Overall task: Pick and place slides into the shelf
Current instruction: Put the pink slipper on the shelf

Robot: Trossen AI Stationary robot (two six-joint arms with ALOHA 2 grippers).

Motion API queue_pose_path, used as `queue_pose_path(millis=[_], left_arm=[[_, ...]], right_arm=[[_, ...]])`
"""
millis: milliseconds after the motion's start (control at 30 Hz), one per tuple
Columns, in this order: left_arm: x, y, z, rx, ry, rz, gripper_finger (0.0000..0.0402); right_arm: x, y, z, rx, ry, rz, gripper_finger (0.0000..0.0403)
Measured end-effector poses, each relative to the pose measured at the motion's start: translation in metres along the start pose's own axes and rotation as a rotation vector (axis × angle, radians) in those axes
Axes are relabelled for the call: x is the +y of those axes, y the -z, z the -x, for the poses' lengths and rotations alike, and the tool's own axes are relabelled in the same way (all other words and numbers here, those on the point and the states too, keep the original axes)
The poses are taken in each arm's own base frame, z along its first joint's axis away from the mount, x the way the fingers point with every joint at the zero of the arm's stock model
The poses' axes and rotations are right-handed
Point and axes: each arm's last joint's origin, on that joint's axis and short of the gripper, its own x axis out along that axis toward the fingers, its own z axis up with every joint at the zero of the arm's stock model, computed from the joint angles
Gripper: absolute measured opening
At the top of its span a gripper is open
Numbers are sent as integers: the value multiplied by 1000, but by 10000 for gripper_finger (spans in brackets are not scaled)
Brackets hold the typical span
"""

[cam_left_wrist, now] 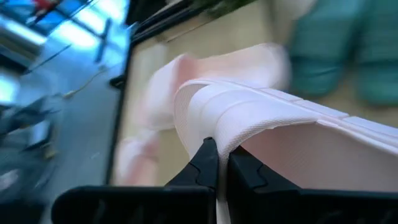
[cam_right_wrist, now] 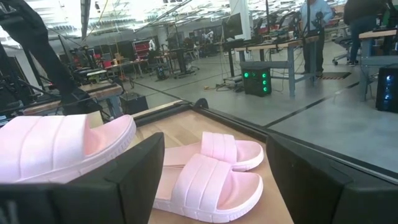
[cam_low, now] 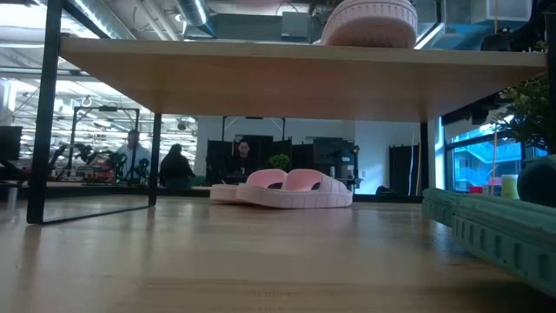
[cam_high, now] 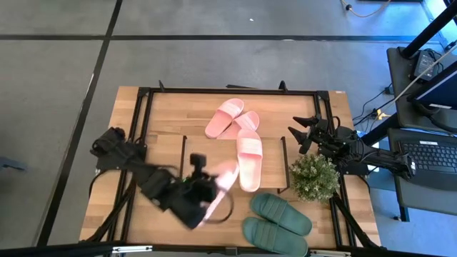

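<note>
High view: left end effector (cam_high: 214,191) pinched shut on pink slide (cam_high: 223,178); right end effector (cam_high: 308,134) open, empty; most slides unshelved.

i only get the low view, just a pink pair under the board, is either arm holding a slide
Observer: Yes. The left end effector is shut on the wide strap of a light pink rubber slide, lifted near the table's front.
Operator: and the right arm
Observer: The right end effector is open and holds nothing, hovering beside the potted green plant.
Operator: where's the green pair
Observer: The dark green rubber slides lie side by side at the front right, just ahead of the plant.
</note>
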Motion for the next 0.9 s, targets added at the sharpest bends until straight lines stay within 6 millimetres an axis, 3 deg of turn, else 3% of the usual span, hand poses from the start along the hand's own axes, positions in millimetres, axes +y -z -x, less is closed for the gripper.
queue_pose_path(millis=[233, 400, 600, 900], left_arm=[[31, -2, -64, 159, -164, 23, 2], [45, 6, -94, 271, -238, 79, 2], [56, 14, -100, 336, -312, 136, 2], [52, 16, -113, 371, -324, 115, 2]], right_arm=[[0, 0, 0, 0, 0, 0, 282], [0, 0, 0, 0, 0, 0, 282], [0, 0, 0, 0, 0, 0, 282], [0, 0, 0, 0, 0, 0, 282]])
